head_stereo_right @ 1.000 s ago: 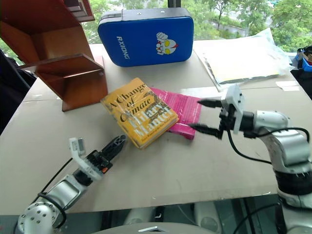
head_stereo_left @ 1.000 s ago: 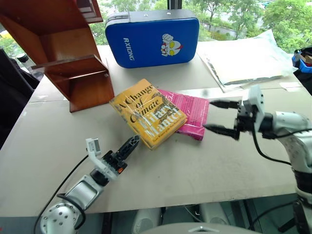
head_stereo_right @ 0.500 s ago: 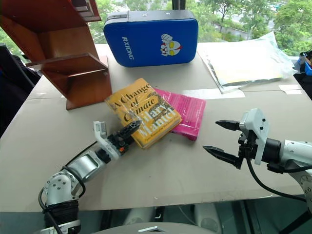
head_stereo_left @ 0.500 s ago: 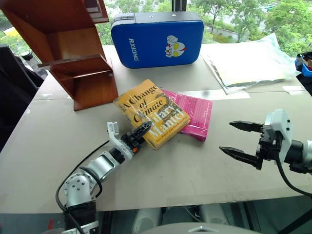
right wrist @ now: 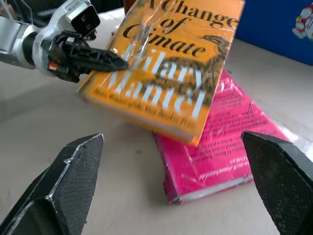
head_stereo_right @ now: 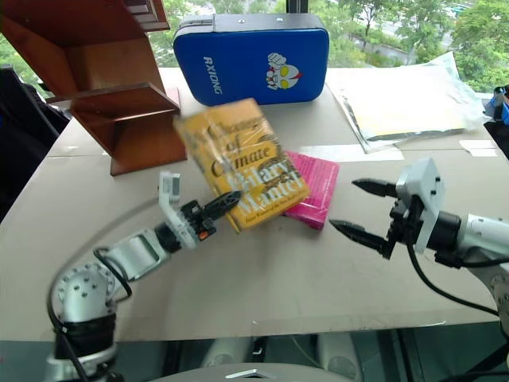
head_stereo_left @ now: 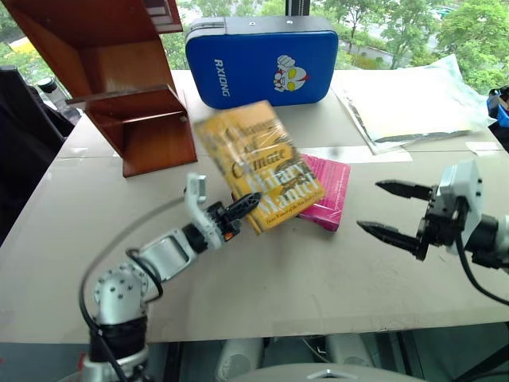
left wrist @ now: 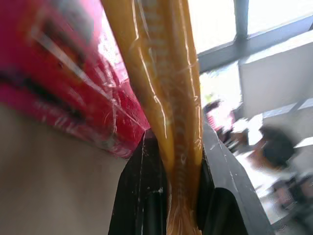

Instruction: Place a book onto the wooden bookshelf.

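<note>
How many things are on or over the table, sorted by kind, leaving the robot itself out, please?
Books: 2 (the yellow-orange book, held up by the left gripper; the pink book lying flat)
Wooden bookshelf: 1
Blue padded case: 1
Clear plastic sleeve with papers: 1
Total: 5

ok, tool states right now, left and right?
Left tool: closed on the book, gripping its lower edge, book tilted up off the table.
Right tool: open, holding nothing.
</note>
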Available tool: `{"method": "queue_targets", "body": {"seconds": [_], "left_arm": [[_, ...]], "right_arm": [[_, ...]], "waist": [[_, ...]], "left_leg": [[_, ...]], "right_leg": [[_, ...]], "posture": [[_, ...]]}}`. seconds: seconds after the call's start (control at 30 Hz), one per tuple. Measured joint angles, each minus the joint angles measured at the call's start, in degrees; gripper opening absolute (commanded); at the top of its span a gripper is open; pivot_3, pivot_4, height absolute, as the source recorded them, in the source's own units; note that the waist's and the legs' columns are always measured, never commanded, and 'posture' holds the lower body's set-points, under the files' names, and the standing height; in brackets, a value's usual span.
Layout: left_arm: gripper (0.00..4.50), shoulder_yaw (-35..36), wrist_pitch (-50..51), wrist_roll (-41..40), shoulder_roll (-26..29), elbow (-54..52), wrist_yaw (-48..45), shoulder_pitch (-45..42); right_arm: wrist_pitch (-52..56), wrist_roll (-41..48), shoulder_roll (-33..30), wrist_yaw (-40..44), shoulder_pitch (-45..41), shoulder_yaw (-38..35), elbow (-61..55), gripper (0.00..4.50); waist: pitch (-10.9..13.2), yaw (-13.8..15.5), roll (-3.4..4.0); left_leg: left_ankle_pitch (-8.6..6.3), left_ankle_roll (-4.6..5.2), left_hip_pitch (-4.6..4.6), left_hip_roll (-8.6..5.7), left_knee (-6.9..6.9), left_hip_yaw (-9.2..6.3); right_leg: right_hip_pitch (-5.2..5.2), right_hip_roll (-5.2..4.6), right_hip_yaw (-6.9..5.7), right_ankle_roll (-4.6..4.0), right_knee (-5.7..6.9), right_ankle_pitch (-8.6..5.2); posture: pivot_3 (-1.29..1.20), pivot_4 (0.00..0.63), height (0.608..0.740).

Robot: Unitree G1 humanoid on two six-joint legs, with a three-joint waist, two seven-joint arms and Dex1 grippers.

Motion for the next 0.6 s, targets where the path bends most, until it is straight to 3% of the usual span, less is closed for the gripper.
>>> {"method": "queue_targets", "body": {"seconds": [0.07, 0.2, 0.33, 0.47, 0.5, 0.6], "left_arm": [[0.12, -3.6, -4.6, 9.5, 3.0, -2.7, -4.0, -5.6], [0.12, -14.7, -19.4, 40.0, 15.3, 1.0, -10.8, -19.3], [0.12, -18.6, -29.0, 59.7, 22.0, 5.4, -13.2, -27.0], [0.12, -19.4, -35.7, 73.6, 31.9, 12.2, -16.4, -30.2], [0.12, -19.1, -39.4, 78.2, 36.6, 16.0, -17.7, -30.2], [0.12, -18.6, -45.4, 85.0, 43.2, 22.3, -19.6, -29.7]], "right_arm": [[-0.1, 1.6, 1.0, -0.7, -2.3, -0.1, 2.1, 4.50], [-2.2, 4.2, 4.0, -1.5, -7.6, 0.0, 6.3, 4.50], [-4.0, 5.2, 6.1, -1.5, -11.9, 0.8, 9.1, 4.50], [-4.6, 7.2, 8.3, -1.8, -18.0, 2.0, 12.2, 4.50], [-5.0, 8.2, 9.2, -2.0, -19.7, 2.0, 13.4, 4.50], [-5.0, 10.4, 10.6, -2.8, -22.5, 2.0, 15.5, 4.50]], "waist": [[0.0, -0.1, 0.02], [0.1, -0.4, 0.05], [0.1, -0.5, 0.07], [0.2, -1.3, 0.07], [0.2, -1.6, 0.07], [0.3, -1.8, 0.12]], "left_leg": [[0.00, 0.00, -0.03, 0.00, -0.01, 0.04], [0.00, 0.00, -0.19, -0.01, -0.26, 0.14], [-0.01, 0.00, -0.29, 0.05, -0.43, 0.10], [-0.01, 0.00, -0.38, 0.06, -0.51, 0.08], [-0.01, 0.01, -0.37, 0.07, -0.54, 0.07], [-0.02, 0.01, -0.38, 0.09, -0.53, 0.09]], "right_leg": [[0.02, 0.01, 0.05, 0.00, -0.13, 0.01], [-0.12, 0.21, 0.13, -0.07, -0.46, 0.08], [-0.26, 0.24, 0.15, 0.19, -0.56, 0.20], [-0.44, 0.24, 0.16, 0.22, -0.51, 0.19], [-0.45, 0.23, 0.14, 0.23, -0.48, 0.19], [-0.49, 0.22, 0.13, 0.24, -0.44, 0.19]], "posture": [[0.00, 0.150, 0.740], [0.00, 0.150, 0.740], [0.00, 0.150, 0.740], [0.00, 0.150, 0.740], [0.00, 0.150, 0.740], [0.00, 0.150, 0.740]]}}
